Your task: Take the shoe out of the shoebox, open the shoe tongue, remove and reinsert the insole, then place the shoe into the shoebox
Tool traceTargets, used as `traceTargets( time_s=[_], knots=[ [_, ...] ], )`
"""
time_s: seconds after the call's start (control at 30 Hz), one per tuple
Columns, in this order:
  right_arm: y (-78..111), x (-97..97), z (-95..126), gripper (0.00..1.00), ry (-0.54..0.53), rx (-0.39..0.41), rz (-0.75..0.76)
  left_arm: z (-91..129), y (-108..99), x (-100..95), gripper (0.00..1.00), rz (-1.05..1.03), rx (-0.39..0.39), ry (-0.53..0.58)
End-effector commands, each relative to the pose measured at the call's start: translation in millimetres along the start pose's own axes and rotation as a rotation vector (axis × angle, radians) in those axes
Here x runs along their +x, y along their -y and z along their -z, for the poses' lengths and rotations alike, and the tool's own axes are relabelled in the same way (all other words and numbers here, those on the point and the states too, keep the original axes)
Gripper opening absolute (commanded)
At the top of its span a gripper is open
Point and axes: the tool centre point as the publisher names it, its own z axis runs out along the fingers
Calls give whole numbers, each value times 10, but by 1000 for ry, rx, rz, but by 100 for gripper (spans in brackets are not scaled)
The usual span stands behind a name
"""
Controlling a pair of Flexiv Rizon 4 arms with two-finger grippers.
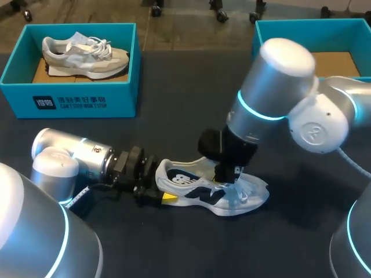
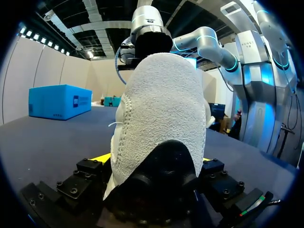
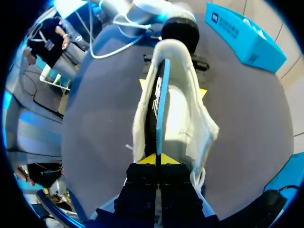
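A dark table (image 1: 174,243) fills the scene, matte and grey-black. 2 silver robot arms come in over it. The right arm (image 1: 278,81) is the bulkiest thing in the head view. Its thick elbow hangs above and behind the white shoe and hides the near left corner of a teal shoebox (image 1: 342,29). That box sits well behind the shoe to the right, and its brown cardboard floor shows. The left arm (image 1: 69,156) lies low along the table, pointing at the shoe's heel. A second teal shoebox (image 1: 69,98) stands well behind the shoe to the left, with a beige shoe (image 1: 81,55) lying inside it.

The white shoe (image 1: 203,194), with dark markings on its side, rests near the middle of the table, outside both boxes. Its heel points toward the left arm.

The left gripper (image 2: 153,159) is clamped on the shoe's heel, with 1 yellow tip pressed to each side. From the left wrist view, the heel blocks almost everything ahead.

The right gripper (image 3: 156,160) comes down over the shoe's opening. Its 2 yellow tips are pinched nearly together on the thin edge of the insole (image 3: 160,109). The insole stands on edge inside the shoe, dark on 1 face and blue along its rim. White laces trail loose beside the right gripper.
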Motion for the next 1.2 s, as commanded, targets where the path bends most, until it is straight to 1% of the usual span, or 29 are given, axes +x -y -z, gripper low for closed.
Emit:
traceTargets(
  time_s=[0.03,0.3,0.47,0.57,0.73,0.83,0.87,0.93,0.97,1.0,1.07,1.13,1.2],
  knots=[
    [84,-9,116,0,6,-99,23,-3,-21,-11,0,1,0,1],
    [-91,-111,186,0,-20,-101,89,-3,-21,-11,0,1,0,1],
    [-305,-161,153,0,-67,-60,140,-3,-21,-11,0,1,0,1],
    [-392,-165,119,0,-87,-54,172,-3,-21,-11,0,1,0,1],
    [-480,-167,122,0,-104,-40,190,-3,-21,-11,0,1,0,1],
    [-523,-162,127,0,-133,-28,212,-3,-21,-11,0,1,0,1],
    [-535,-160,129,4,-136,-30,215,-3,-21,-11,0,1,0,1],
    [-556,-153,147,40,-143,-26,210,-3,-21,-11,0,1,0,1],
    [-562,-146,166,56,-143,-26,209,-3,-21,-11,0,1,0,1],
    [-568,-139,187,61,-142,-23,203,-3,-21,-11,0,1,0,1],
    [-571,-138,224,53,-148,-28,186,-3,-21,-11,0,1,0,1],
    [-572,-152,250,48,-167,-29,156,-3,-21,-11,0,1,0,1],
    [-577,-159,257,48,-182,-38,147,-3,-21,-11,0,1,0,1]
  ],
)
